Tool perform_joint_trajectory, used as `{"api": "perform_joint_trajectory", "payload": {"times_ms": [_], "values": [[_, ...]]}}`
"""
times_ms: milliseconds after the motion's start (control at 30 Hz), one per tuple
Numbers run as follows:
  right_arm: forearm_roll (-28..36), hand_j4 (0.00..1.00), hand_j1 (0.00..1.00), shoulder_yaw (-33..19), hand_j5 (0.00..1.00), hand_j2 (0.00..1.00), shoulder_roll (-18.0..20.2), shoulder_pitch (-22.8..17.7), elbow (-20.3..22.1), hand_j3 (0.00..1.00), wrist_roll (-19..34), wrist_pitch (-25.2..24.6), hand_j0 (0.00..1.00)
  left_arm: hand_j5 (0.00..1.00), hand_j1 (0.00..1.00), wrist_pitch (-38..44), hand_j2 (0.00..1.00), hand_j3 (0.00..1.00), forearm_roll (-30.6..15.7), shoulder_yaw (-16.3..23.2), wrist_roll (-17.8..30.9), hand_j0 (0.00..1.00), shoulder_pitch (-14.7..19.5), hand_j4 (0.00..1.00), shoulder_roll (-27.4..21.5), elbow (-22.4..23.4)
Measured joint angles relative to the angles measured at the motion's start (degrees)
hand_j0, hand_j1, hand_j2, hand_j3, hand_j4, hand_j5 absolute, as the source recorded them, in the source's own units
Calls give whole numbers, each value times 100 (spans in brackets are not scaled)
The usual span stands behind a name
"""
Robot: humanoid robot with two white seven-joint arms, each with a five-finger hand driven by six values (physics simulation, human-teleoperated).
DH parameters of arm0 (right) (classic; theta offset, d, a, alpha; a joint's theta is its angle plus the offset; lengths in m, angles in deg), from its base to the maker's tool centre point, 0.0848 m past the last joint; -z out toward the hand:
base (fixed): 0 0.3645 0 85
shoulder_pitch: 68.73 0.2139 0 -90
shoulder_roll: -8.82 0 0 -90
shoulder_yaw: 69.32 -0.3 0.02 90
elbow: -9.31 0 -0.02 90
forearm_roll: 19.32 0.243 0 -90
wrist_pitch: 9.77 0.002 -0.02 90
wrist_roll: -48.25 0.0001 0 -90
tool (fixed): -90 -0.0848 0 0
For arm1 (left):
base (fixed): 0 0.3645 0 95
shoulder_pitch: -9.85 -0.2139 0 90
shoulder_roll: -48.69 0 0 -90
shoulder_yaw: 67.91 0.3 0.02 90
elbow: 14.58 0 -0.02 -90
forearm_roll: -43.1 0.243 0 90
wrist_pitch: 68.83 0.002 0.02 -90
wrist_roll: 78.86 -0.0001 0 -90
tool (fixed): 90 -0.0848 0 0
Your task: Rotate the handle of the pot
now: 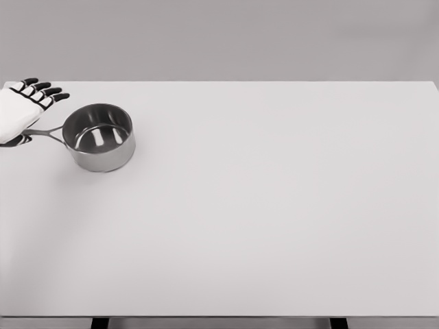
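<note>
Across nearly the whole head view lay the table (274,219), a plain pale surface with a grey wall behind its far edge and two dark legs just visible at the bottom edge. Near the table's far left corner stood the pot (101,137), a small upright metal saucepan, its shiny interior catching two bright reflections. The handle (45,131), thin and metallic, projected from the pot's left side toward the left edge of the picture, pointing slightly downward in the frame. At that edge was the left robot hand (19,110), white with dark finger segments, its arm entering from the left. Its fingers (48,91) were extended toward the upper right, side by side and uncurled, above the handle and just beside the pot's rim. The outer end of the handle ran beneath the palm, where a dark thumb tip showed at its lower side; whether the hand actually gripped the handle or merely rested over it could not be told.
</note>
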Motion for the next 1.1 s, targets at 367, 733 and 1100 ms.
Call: {"api": "perform_joint_trajectory", "payload": {"times_ms": [367,733,1100], "values": [[1,100,100,0,100,100,0,0,0,100,0,0,100,100,100,1,100,100,97,6,5,100,9,100,21,2],[-1,100,100,0,100,100,0,0,0,100,0,0,100,100,100,3,100,100,268,4,0,100,88,100,109,47],[0,100,100,0,100,100,0,0,0,100,0,0,100,100,100,-13,100,100,187,-20,9,100,26,100,42,89]]}}
